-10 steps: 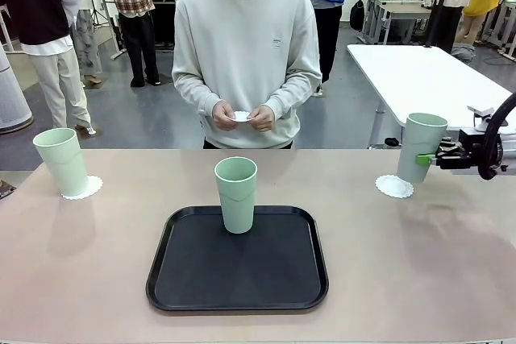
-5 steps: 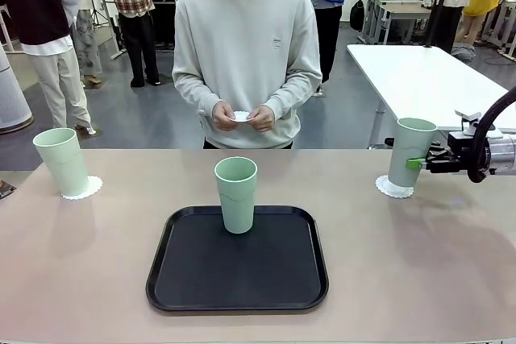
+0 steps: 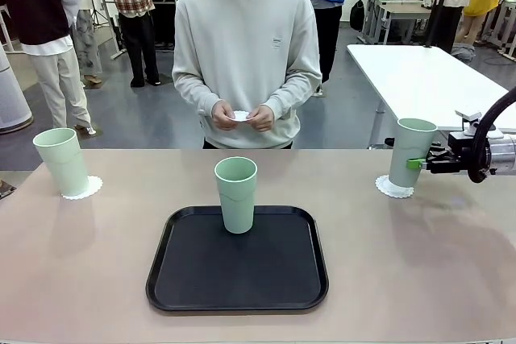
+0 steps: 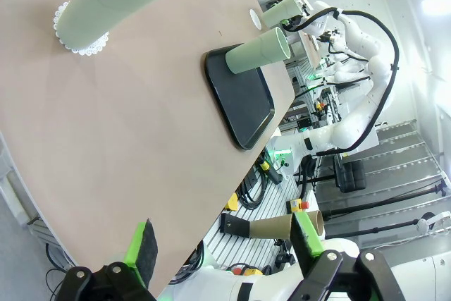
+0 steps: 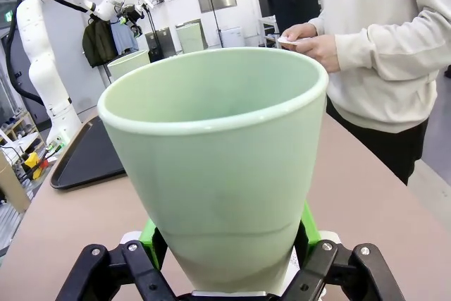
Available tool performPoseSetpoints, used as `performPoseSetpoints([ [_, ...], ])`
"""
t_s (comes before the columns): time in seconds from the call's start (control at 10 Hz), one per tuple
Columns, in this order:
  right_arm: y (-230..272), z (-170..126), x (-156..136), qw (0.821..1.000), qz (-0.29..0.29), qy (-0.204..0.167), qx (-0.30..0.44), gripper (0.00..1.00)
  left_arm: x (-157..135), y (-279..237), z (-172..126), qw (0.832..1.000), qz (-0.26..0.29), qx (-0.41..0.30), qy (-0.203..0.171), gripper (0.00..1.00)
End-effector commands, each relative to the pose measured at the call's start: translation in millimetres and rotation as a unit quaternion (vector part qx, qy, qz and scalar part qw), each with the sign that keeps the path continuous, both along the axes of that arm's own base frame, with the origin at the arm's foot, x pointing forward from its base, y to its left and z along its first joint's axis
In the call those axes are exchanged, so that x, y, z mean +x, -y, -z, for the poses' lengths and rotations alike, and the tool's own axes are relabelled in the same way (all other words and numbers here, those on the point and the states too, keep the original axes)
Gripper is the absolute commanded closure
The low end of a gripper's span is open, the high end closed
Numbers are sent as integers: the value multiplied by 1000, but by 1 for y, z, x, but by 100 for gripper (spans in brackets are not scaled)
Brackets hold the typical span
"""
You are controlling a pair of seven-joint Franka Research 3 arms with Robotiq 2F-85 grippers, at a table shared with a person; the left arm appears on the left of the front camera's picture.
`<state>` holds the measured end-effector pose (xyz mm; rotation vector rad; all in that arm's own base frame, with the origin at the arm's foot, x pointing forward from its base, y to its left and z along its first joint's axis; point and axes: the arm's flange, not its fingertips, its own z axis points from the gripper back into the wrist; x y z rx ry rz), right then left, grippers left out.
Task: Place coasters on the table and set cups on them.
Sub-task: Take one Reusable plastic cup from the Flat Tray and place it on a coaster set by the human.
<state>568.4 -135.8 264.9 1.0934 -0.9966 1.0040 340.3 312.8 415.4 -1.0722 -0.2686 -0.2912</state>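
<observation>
Three mint-green cups show in the front view. The left cup stands on a coaster at the table's far left. The middle cup stands on the black tray. My right gripper is shut on the right cup, whose base meets a coaster. In the right wrist view that cup sits between the green pads. My left gripper is open and holds nothing, well off from the left cup. The person holds a third coaster in both hands.
The person stands at the table's far edge, behind the tray. A white table stands behind at the right. In the left wrist view the tray and the middle cup lie beyond the bare tabletop.
A second ago my right gripper held the cup higher and farther right. It has come down and left onto the coaster, then stayed still. The left arm has not moved.
</observation>
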Motion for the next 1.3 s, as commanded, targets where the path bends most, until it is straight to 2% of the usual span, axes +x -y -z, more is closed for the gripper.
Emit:
performPoseSetpoints([
  [0.0, 2, 4, 0, 999, -27, 19, 18, 15, -1, 0, -2, 1000, 0, 1, 3, 0],
  [0.2, -1, 7, -2, 996, -57, 49, 36, 15, -1, 0, -2, 1000, 0, 1, 3, 0],
  [0.7, -5, 20, 4, 997, -47, 66, 2, 15, -1, 0, -2, 1000, 0, 1, 3, 0],
  [1.2, -5, 30, 12, 997, -34, 66, -16, 15, -1, 0, -2, 1000, 0, 1, 3, 0],
])
